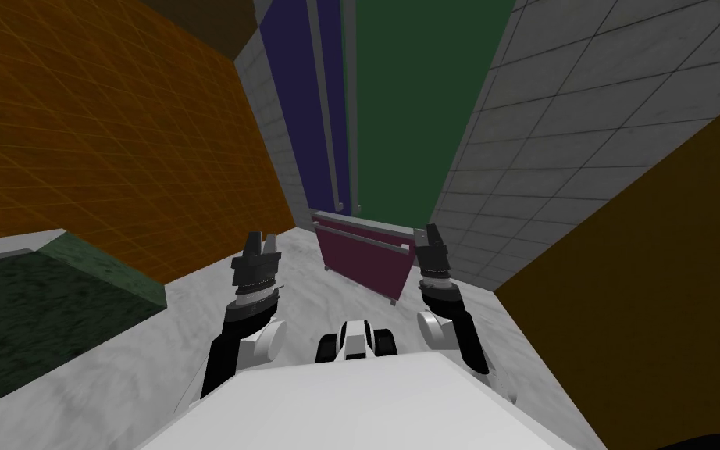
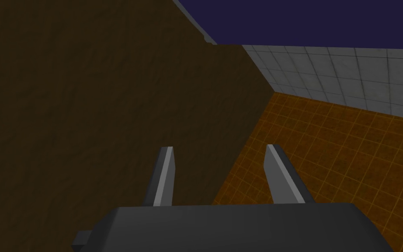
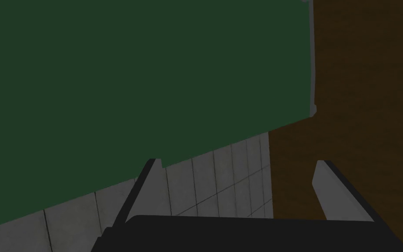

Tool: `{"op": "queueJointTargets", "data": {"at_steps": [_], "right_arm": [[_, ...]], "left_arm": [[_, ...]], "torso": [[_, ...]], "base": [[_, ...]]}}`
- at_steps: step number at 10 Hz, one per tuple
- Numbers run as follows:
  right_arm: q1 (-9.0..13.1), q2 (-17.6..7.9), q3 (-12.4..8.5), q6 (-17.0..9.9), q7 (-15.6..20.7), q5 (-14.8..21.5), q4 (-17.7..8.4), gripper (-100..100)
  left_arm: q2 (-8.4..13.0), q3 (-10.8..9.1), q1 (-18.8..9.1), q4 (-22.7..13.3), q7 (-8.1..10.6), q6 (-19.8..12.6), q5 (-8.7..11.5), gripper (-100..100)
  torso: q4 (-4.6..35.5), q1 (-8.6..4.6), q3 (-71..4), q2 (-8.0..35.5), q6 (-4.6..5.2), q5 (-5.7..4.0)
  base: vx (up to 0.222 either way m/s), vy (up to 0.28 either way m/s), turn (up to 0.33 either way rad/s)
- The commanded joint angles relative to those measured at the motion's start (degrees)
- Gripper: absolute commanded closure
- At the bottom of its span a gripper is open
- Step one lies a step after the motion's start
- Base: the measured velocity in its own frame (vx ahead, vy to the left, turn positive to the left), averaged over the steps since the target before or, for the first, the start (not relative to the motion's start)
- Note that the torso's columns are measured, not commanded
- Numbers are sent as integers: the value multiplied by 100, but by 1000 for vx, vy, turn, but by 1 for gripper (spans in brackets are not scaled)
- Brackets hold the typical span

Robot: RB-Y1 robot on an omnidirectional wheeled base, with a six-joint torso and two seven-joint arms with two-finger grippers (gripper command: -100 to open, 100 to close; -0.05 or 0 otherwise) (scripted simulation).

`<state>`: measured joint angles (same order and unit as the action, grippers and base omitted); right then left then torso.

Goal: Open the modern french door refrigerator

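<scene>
**1. Location.** The fridge (image 1: 386,172) stands straight ahead of me between grey tiled walls (image 1: 585,117). It has a blue door (image 1: 304,101) on my left, a green door (image 1: 421,78) on my right and a maroon drawer (image 1: 366,266) at the bottom. All three look closed.

**2. Hands.** My left gripper (image 2: 219,148) is spread wide and holds nothing. It hangs short of the fridge, to the left of the drawer. My right gripper (image 3: 235,162) is likewise spread and empty. It sits near the drawer's right end, with the green door in front of it.

**3. Where to take hold.** Two thin grey vertical bars run side by side along the seam where the doors meet: the left handle (image 1: 326,117) and the right handle (image 1: 351,117). I judge that each door hinges at its outer edge, so these bars give the best leverage. The drawer bar (image 1: 366,237) serves the drawer only. The right handle is the nearer one for my right gripper, but it lies higher than the gripper now is.

**4. Handling.**
- The doors look rigid and are probably heavy.
- Expect resistance from the seal at first, then a free swing.
- The bars look smooth, so blade fingers may slide along them. Close squarely across one bar.
- The bars stand close together. Take care not to catch both.
- Pull along the door's arc, not straight back.
</scene>
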<state>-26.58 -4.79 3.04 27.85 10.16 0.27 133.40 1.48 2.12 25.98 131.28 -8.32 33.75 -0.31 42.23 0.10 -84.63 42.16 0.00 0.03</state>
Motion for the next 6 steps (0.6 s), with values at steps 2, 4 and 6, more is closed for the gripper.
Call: {"op": "queueJointTargets", "data": {"at_steps": [2,4,6], "right_arm": [[-76,-468,-194,-2,118,353,31,-100],[-133,-658,-342,-5,201,612,65,-100],[-200,-813,-509,-8,297,907,111,-100]], "left_arm": [[0,0,0,0,0,0,0,0],[0,0,0,0,0,0,0,0],[0,0,1,0,0,0,0,0]], "torso": [[3,-7,2,6,1,-3],[4,2,4,10,0,1],[2,-10,0,2,0,-3]], "base": [[105,87,-60],[121,122,-65],[150,129,-71]]}}
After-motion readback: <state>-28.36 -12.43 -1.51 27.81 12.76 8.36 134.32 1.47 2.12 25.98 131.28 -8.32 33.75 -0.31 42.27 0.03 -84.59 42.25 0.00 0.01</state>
